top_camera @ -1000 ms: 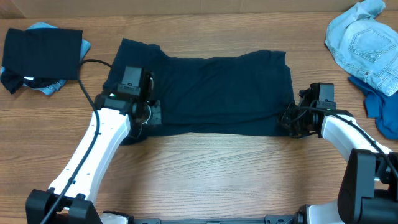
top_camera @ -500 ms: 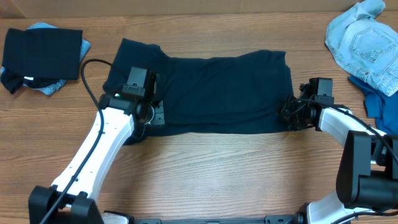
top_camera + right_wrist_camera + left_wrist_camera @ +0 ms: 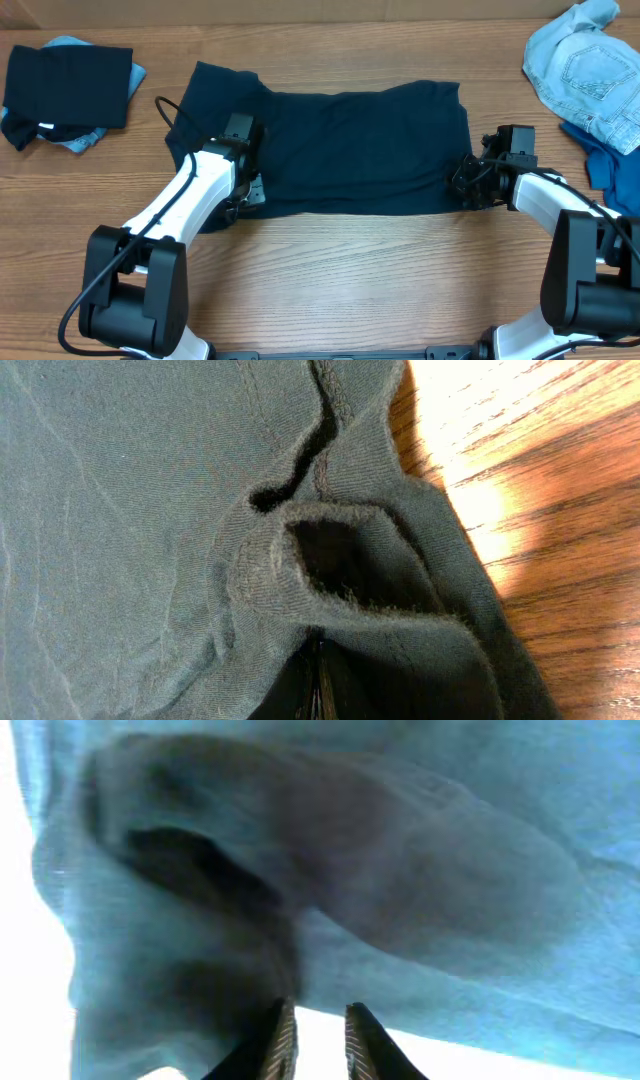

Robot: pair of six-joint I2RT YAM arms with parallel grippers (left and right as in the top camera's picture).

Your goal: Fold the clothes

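The navy shirt lies spread flat across the middle of the table, its long near edge running side to side in front of both arms. At the near right corner the right gripper is pressed together on the hem; its wrist view shows a curl of hem bunched up and running down into the closed jaws. At the near left corner the left gripper rests at the cloth's edge, but its fingers stand narrowly apart with bright table showing between them and the fabric lying just beyond the tips, so we judge that corner is not yet gripped. We read this as the set-up for the first fold: one corner taken, the other still to be caught. Next we need the left jaws to slide onto the hem and close on it, then both arms should lift together and carry the near edge over toward the far edge, keeping it level. Well off to the sides wait a black piece, a pale denim piece and a mid-blue piece.
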